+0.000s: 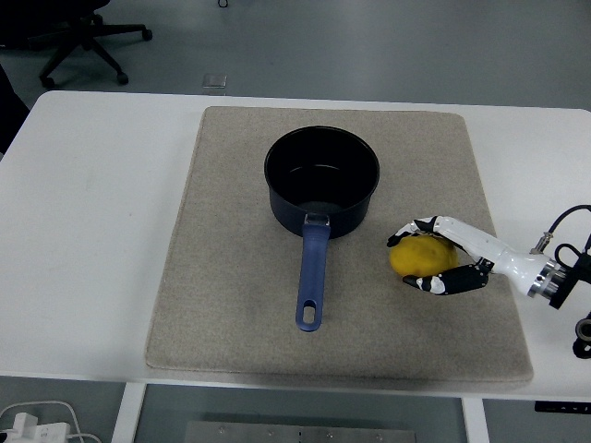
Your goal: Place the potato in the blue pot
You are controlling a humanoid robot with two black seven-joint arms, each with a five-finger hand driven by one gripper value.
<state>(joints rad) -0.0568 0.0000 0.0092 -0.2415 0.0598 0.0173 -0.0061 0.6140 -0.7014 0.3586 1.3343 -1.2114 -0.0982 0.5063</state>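
Observation:
A yellow potato (421, 257) lies on the beige mat (231, 277), right of the pot's handle. My right hand (434, 254) reaches in from the right edge and is curled around the potato, with fingers (414, 227) over its far side and the thumb (450, 281) under its near side. The blue pot (321, 181) stands upright in the middle of the mat and is empty inside, its handle (312, 281) pointing toward the near edge. The left arm does not show.
The mat covers the middle of the white table (92, 221). An office chair base (83, 41) stands on the floor beyond the far left corner. A white cable (37, 420) lies below the near left edge.

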